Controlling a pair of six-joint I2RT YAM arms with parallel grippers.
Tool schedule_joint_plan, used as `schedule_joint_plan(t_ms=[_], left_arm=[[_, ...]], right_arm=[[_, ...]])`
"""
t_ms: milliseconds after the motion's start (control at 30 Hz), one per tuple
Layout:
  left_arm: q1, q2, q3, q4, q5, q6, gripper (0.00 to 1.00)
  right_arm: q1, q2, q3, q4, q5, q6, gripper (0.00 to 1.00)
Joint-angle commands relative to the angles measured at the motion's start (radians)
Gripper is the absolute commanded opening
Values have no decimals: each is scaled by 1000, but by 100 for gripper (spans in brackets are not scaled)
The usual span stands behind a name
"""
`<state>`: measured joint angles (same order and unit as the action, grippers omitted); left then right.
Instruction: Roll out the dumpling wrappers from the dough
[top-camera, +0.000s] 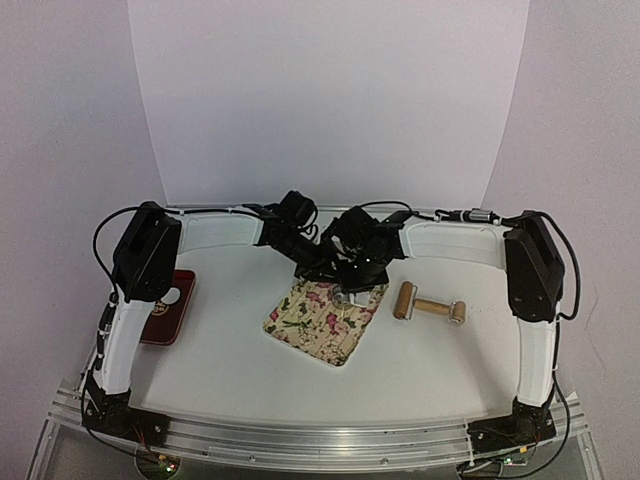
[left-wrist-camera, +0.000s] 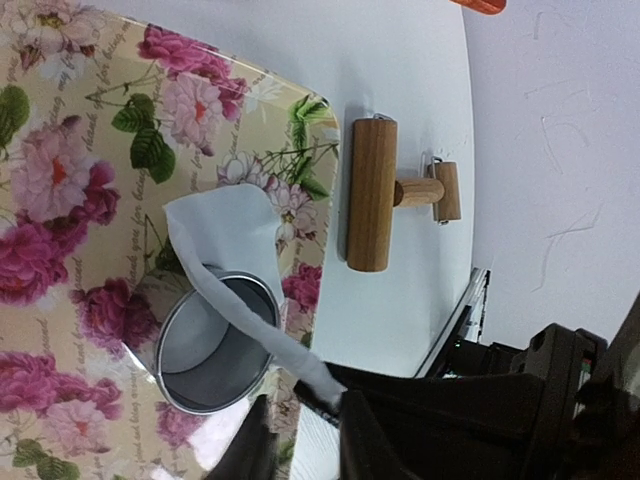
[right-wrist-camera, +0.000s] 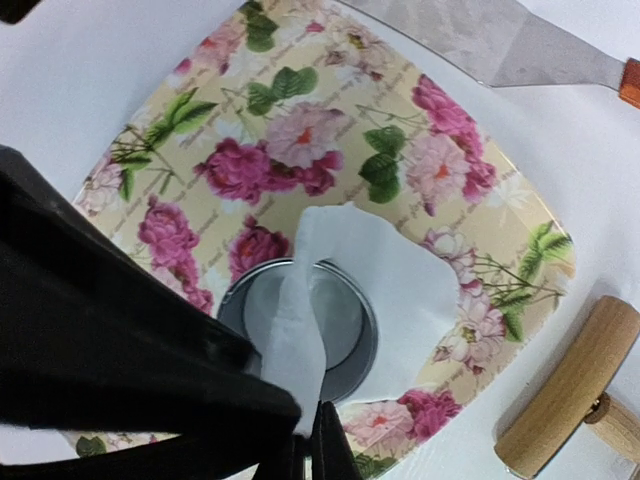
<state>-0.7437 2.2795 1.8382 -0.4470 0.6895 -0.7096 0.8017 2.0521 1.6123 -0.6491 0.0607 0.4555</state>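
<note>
On white table (top-camera: 250, 370), note near left the red plate (top-camera: 150, 325) carrying one dumpling wrapper (top-camera: 172, 297), apparently finished. Farther in, find dough sheet (right-wrist-camera: 400, 280) draped over ring cutter (left-wrist-camera: 205, 360) on floral tray (right-wrist-camera: 270, 150). Read right gripper (right-wrist-camera: 305, 440) as clamped on its strip, left gripper (left-wrist-camera: 300, 440) as slightly parted and seemingly empty. Expect more cutting.

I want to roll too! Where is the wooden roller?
In the top view, the wooden roller lies just right of the flowery tray, apart from it.
</note>
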Motion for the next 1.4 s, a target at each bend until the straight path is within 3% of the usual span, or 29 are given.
schedule_joint_plan(t_ms=[0,133,333,733,1000,1367], left_arm=[[-11,-44,33,-49,-31,54,37],[-11,-87,-5,-40,-65,84,50],[-11,-151,-57,-30,-132,128,58],[40,-216,-129,-61,-206,143,60],[171,-375,-360,42,-219,113,61],[183,-468,-511,22,-278,121,62]], right_arm=[[-6,-49,-12,-50,159,71,0],[-8,-83,-34,-69,196,101,0],[-33,-120,-46,-124,254,152,0],[-74,-153,-5,-133,183,120,0],[-73,-172,110,-133,27,27,0],[-73,11,356,-152,18,-36,0]])
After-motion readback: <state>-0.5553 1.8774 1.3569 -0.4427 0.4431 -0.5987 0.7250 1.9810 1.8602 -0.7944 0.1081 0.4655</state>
